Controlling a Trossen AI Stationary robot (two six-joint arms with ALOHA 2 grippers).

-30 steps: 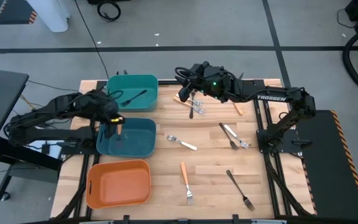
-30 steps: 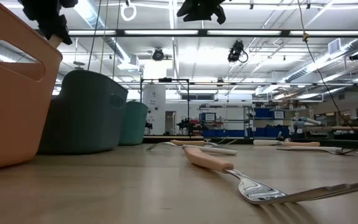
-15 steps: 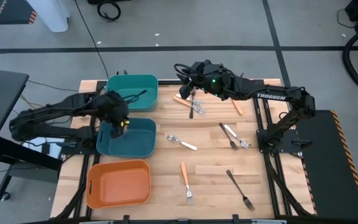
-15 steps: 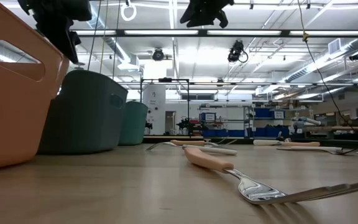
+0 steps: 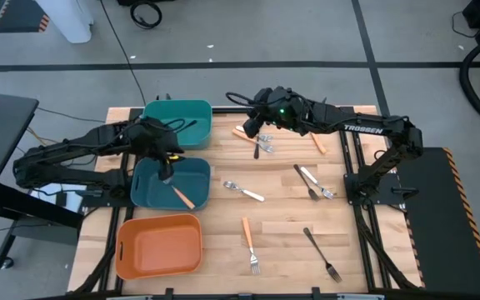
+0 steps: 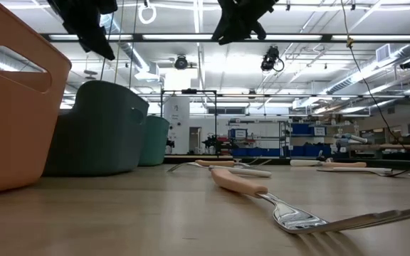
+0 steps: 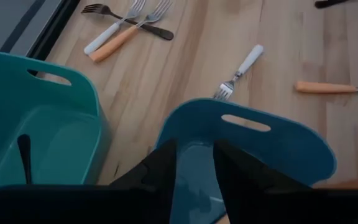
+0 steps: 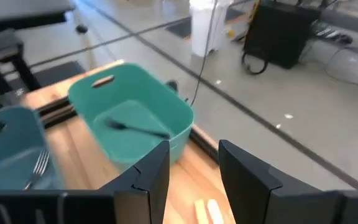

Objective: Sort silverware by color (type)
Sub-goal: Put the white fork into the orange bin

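My left gripper (image 5: 167,164) hangs open over the middle blue bin (image 5: 197,193); its fingers (image 7: 166,167) hold nothing. An orange-handled fork (image 5: 182,197) lies flat on that bin's floor. The far teal bin (image 5: 192,108) holds a black utensil (image 5: 178,128). My right gripper (image 5: 252,127) hangs open and empty above a small cluster of forks (image 5: 261,144) at the table's far middle. More silverware lies flat on the wood: a cream-handled fork (image 5: 245,192), an orange-handled fork (image 5: 248,240), a black fork (image 5: 322,253) and a black and cream pair (image 5: 311,182).
An orange bin (image 5: 125,250) stands at the near left, in line with the two other bins. One orange-handled piece (image 5: 319,144) lies at the far right. Bare wood lies between the scattered forks in the table's middle and near right.
My left gripper has moved a little toward the table's right over the middle bin and let go of the orange-handled fork it held upright; the fork has fallen and now lies flat in that bin. My right gripper has tipped downward over the far cluster of forks.
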